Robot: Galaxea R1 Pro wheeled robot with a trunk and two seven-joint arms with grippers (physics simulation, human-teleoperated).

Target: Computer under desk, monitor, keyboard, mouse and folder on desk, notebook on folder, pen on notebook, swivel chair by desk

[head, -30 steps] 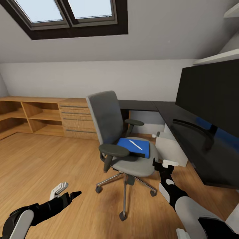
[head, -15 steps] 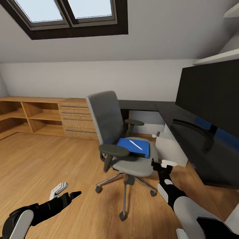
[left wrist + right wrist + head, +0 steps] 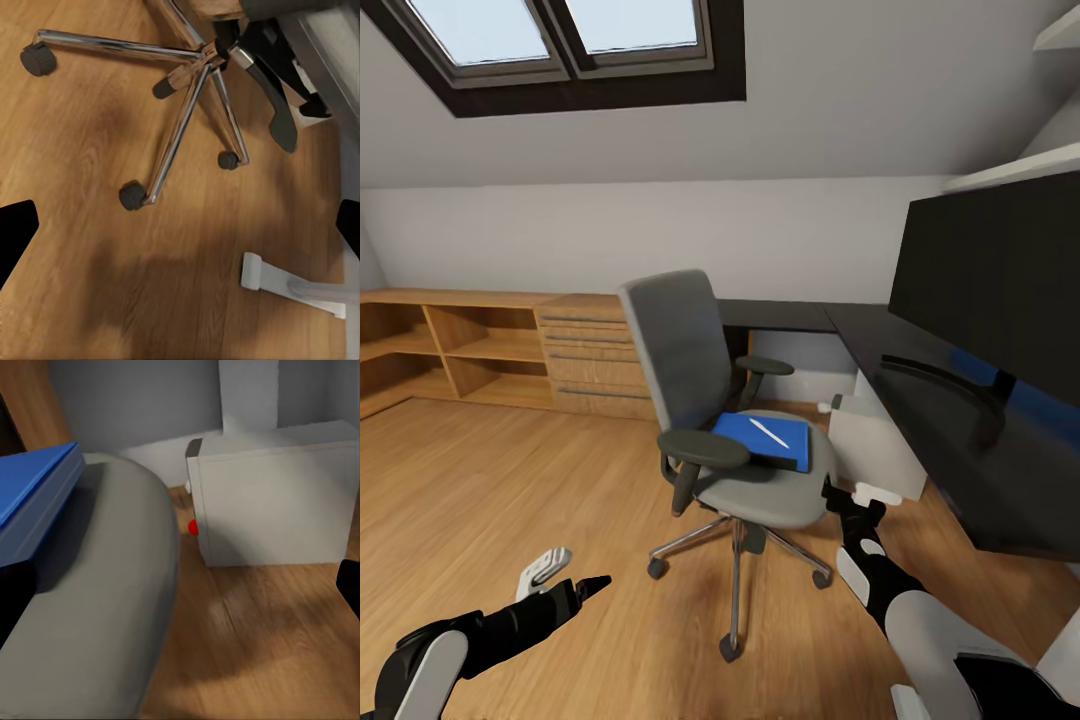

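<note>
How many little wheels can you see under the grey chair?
3 show in the head view under the grey padded swivel chair: one at the left, one nearest the robot, one at the right. Others may be hidden.

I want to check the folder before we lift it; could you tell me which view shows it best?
The head view: the whole blue folder lies on the chair seat with the pen on it. The right wrist view catches just one corner edge. The left wrist view looks at the chair's base.
</note>
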